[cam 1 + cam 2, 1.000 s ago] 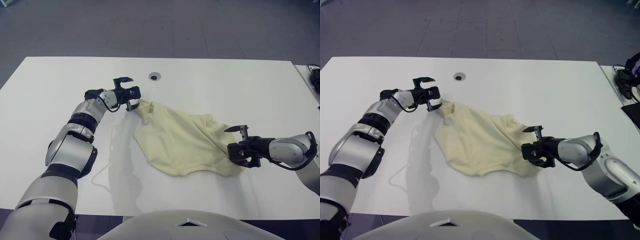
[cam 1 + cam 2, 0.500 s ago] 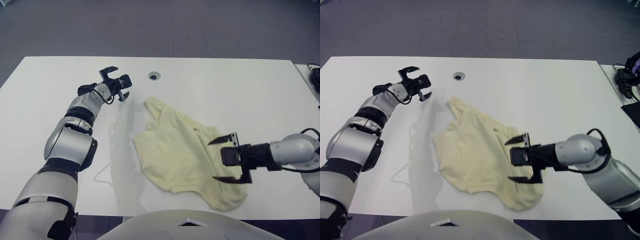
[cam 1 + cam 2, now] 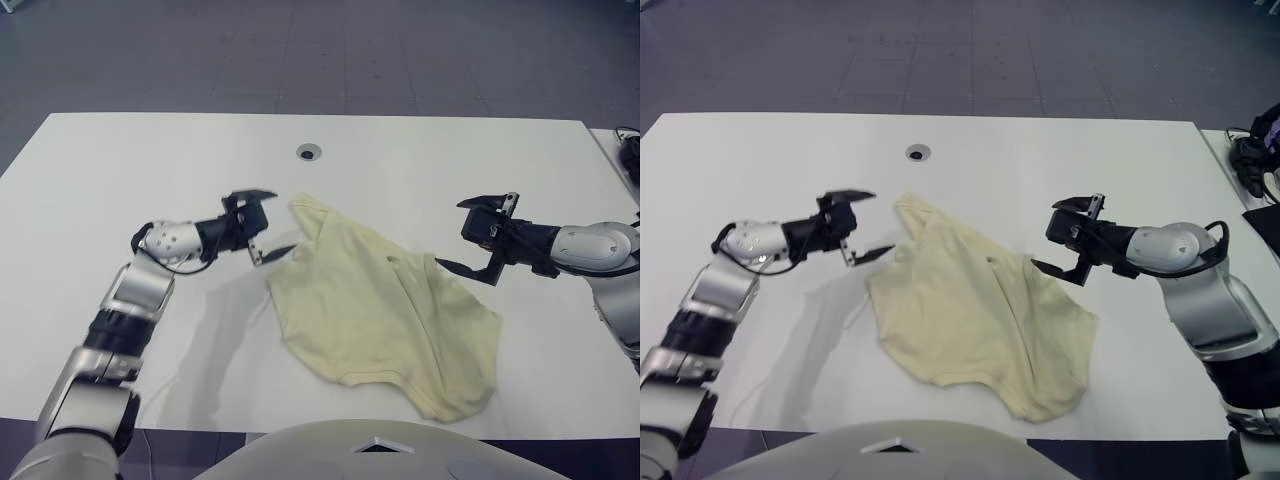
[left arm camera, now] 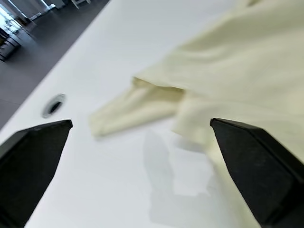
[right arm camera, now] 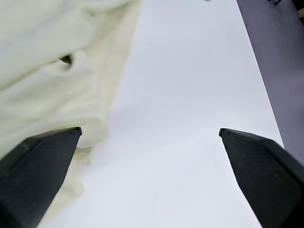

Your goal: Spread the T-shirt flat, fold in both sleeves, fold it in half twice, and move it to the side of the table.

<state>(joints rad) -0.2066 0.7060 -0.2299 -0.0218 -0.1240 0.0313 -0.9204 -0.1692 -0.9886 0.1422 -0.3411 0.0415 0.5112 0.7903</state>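
One smooth white table (image 3: 420, 170) with a round cable hole (image 3: 309, 152) at upper centre stands on grey tiled floor (image 3: 400, 50). The T-shirt (image 3: 380, 320), soft pale-yellow fabric, lies crumpled at centre. The left gripper (image 3: 280, 221), left of centre beside its collar end, and the right gripper (image 3: 449, 234), right of centre, have fingers apart, both empty.
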